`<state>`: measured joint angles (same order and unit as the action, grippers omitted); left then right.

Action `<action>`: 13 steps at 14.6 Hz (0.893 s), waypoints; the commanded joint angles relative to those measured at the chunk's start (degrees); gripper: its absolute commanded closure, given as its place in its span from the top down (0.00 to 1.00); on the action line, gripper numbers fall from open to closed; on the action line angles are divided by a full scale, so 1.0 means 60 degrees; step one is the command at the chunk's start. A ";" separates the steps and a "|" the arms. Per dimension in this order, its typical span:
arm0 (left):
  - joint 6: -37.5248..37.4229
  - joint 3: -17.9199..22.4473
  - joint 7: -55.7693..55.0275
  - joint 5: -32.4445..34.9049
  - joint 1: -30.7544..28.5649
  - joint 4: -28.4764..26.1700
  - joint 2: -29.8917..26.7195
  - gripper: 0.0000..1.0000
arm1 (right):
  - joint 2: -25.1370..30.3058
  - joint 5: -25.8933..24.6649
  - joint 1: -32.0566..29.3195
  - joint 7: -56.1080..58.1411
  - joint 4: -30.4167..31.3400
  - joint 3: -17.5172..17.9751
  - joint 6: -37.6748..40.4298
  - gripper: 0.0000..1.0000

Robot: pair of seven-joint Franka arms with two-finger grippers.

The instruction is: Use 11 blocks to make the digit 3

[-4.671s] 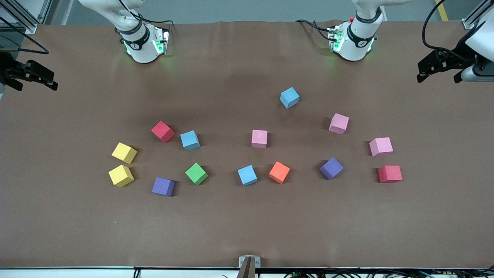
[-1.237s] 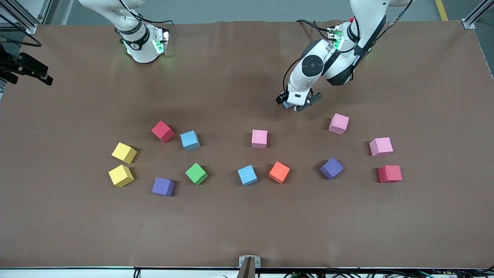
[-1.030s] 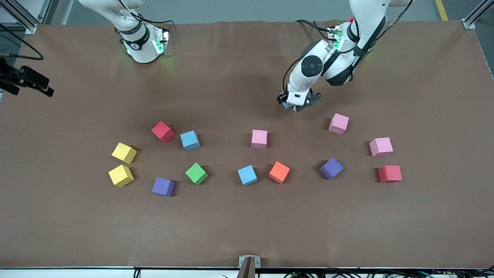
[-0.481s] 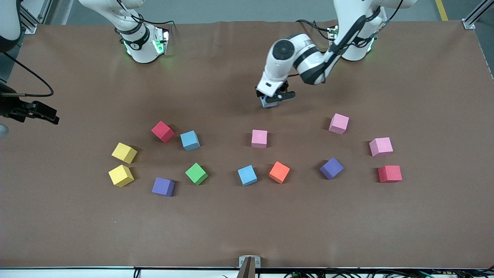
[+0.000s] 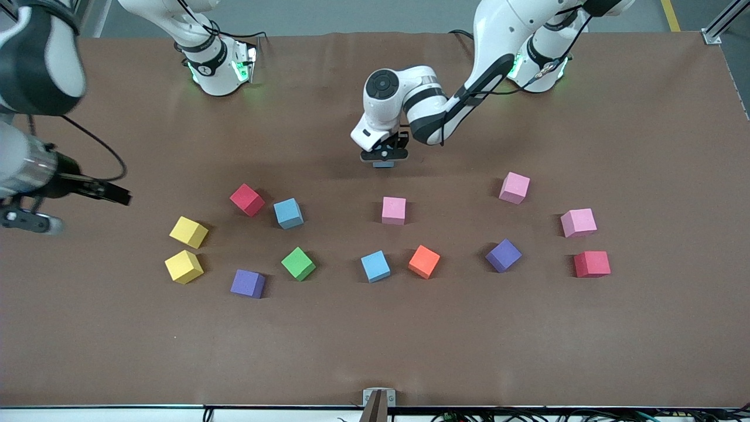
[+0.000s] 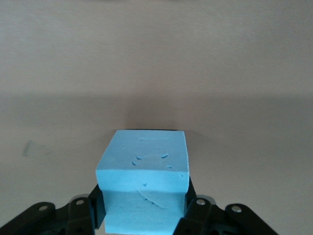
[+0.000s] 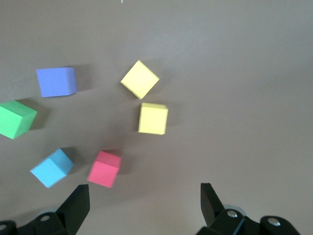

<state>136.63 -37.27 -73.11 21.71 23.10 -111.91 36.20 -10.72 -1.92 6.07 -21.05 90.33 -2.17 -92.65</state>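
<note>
My left gripper [image 5: 384,157] is shut on a light blue block [image 6: 144,181], held over bare table just farther from the front camera than a pink block [image 5: 394,210]. Only a sliver of that held block [image 5: 384,164] shows in the front view. My right gripper [image 7: 144,196] hangs open and empty above the table at the right arm's end, near two yellow blocks [image 7: 140,79] [image 7: 152,118]. Two more light blue blocks [image 5: 289,213] [image 5: 375,266], two more pink [image 5: 514,187] [image 5: 578,222], two purple [image 5: 248,283] [image 5: 503,255], a green [image 5: 298,263] and an orange [image 5: 424,261] lie scattered.
Two red cubes [image 5: 246,199] [image 5: 592,264] lie among the blocks, one near each end of the spread. Bare brown table [image 5: 375,346] stretches between the blocks and the front camera. The right arm [image 5: 35,64] looms large over its end of the table.
The left gripper has carried the light blue block toward the right arm's end, to above the table's middle. The right arm has swung in over the table toward the yellow blocks.
</note>
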 commanded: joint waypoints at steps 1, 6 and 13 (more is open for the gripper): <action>-0.0431 0.0044 0.0057 0.0292 0.0236 0.0400 0.0222 0.19 | -0.0162 0.0056 0.0583 -0.1116 0.0514 -0.0034 -0.0595 1.00; -0.1223 0.0044 0.0101 0.0542 0.0485 0.0693 0.0382 0.26 | -0.0162 0.0100 0.1609 -0.4878 0.1847 -0.0034 -0.2236 1.00; -0.1209 0.0117 0.0027 0.0556 0.0472 0.1337 0.0705 1.00 | -0.0191 0.1535 0.2121 -0.8486 0.3531 -0.0019 -0.4418 1.00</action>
<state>130.19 -37.05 -72.82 23.64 25.38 -106.58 39.08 -13.19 5.46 17.47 -67.47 106.90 -1.95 -115.29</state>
